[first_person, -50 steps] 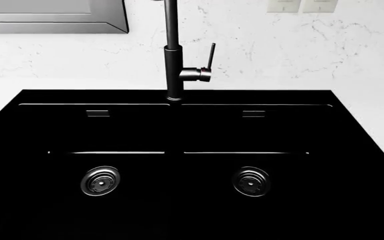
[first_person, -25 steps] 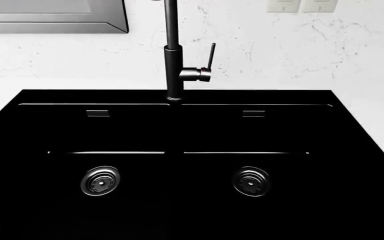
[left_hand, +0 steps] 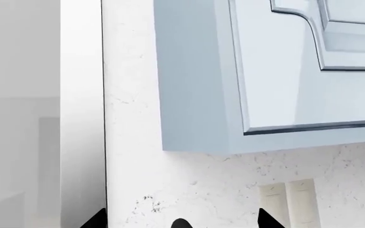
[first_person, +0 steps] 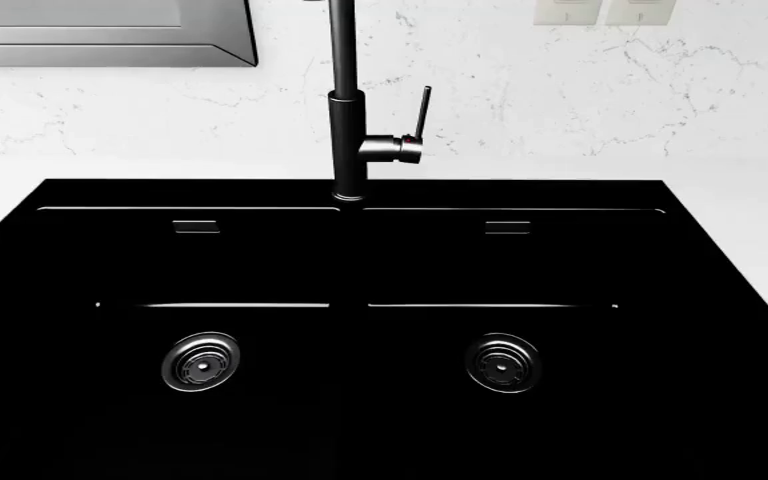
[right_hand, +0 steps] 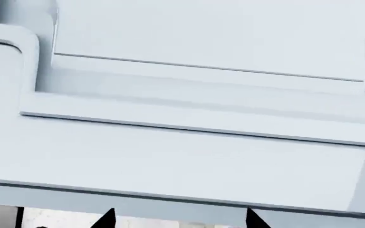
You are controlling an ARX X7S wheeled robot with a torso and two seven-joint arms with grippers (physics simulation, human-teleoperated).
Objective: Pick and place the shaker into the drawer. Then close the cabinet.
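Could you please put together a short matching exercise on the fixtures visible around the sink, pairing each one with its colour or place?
Things:
1. faucet
2. sink
3. left drain
4. wall outlets

Descriptions:
A. pale plates high on the marbled wall, toward the right
B. black double basin set in the white counter
C. round metal ring on the floor of the left basin
D. dark upright column with a side lever, behind the divider between the basins

Pairs: 1-D, 2-B, 3-C, 4-A

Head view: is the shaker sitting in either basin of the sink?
No. Both basins of the black sink show only their metal drains, with the faucet behind; no shaker appears.
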